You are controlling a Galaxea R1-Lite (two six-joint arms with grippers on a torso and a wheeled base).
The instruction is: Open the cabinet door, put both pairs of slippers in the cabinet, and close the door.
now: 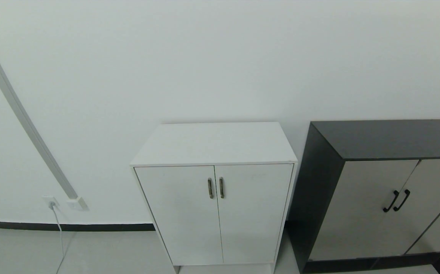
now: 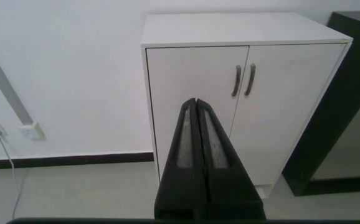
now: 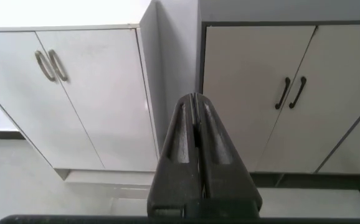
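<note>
Cabinet [image 1: 182, 213] stands shut, well ahead of the closed left hand [image 2: 196, 102] and closed right hand [image 3: 195, 97].

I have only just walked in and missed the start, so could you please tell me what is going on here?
Nothing is being handled yet. The robot faces a white cabinet with both doors shut and its handles side by side at the middle. The left gripper and the right gripper hang in the air short of it, fingers pressed together and holding nothing. A dark cabinet, also shut, stands just to its right.
</note>
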